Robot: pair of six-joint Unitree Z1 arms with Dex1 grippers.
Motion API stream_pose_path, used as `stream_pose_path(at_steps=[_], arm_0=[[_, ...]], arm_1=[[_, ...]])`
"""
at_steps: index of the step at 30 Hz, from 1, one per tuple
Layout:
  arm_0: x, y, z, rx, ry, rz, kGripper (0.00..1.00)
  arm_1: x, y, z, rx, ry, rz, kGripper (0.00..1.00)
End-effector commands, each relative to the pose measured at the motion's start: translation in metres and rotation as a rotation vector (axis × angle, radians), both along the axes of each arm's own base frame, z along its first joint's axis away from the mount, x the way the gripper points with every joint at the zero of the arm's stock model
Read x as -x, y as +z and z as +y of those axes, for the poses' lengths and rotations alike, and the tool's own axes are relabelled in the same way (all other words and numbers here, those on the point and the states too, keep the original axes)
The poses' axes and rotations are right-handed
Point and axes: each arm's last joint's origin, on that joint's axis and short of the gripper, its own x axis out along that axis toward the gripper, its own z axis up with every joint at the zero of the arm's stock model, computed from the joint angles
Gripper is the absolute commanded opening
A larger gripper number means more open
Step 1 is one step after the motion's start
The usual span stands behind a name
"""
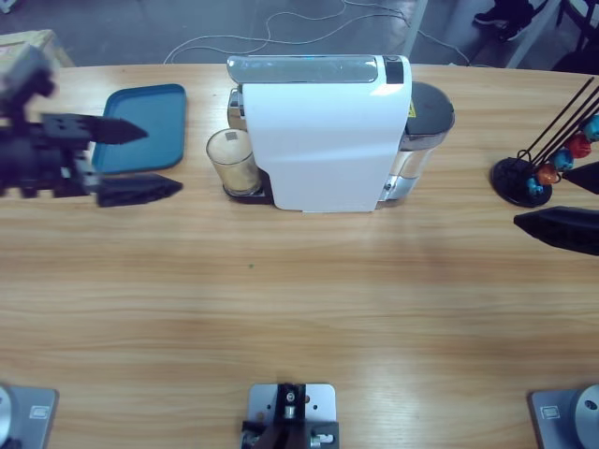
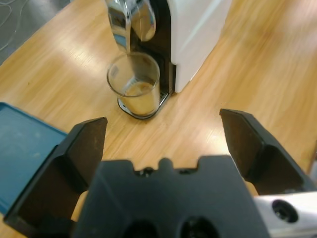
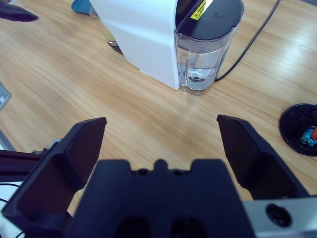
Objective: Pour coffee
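A small clear glass tumbler (image 1: 232, 161) stands on the drip tray under the spout of a white coffee machine (image 1: 323, 131). A shallow layer of amber coffee (image 2: 138, 89) lies in its bottom. My left gripper (image 1: 145, 161) hovers open to the left of the glass, apart from it, jaws wide and pointing at it. In the left wrist view the left gripper (image 2: 163, 121) holds nothing, and the glass (image 2: 134, 84) sits ahead of it. My right gripper (image 1: 562, 201) is open and empty at the right edge, far from the glass.
A blue tray (image 1: 145, 126) lies behind the left gripper. The machine's water tank (image 3: 203, 54) faces the right gripper (image 3: 161, 123), with a black cable (image 3: 252, 39) behind. A black capsule rack (image 1: 538, 173) with coloured capsules stands at the far right.
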Motion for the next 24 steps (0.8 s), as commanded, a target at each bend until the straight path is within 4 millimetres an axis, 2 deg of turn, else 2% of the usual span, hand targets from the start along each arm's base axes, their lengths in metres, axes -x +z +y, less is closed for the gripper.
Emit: stream_pose_path(at_steps=[1, 6, 13, 17, 24], arm_0=[[-0.035, -0.046, -0.019, -0.075, -0.053, 0.044, 1.0], [-0.051, -0.054, -0.025, -0.043, -0.058, -0.006, 1.0], [-0.068, -0.077, -0.032, -0.007, -0.069, -0.02, 1.0], [-0.074, -0.087, -0.034, 0.024, -0.099, -0.006, 1.0], [-0.082, -0.094, -0.033, 0.035, -0.085, -0.021, 1.0]], arm_1=[[-0.001, -0.011, 0.004, 0.053, 0.037, 0.08, 1.0], [0.004, -0.012, 0.0, 0.08, 0.042, 0.123, 1.0], [0.004, -0.011, 0.001, 0.083, 0.046, 0.131, 1.0], [0.002, -0.012, 0.002, 0.087, 0.048, 0.139, 1.0], [0.001, -0.013, 0.003, 0.088, 0.053, 0.149, 1.0]])
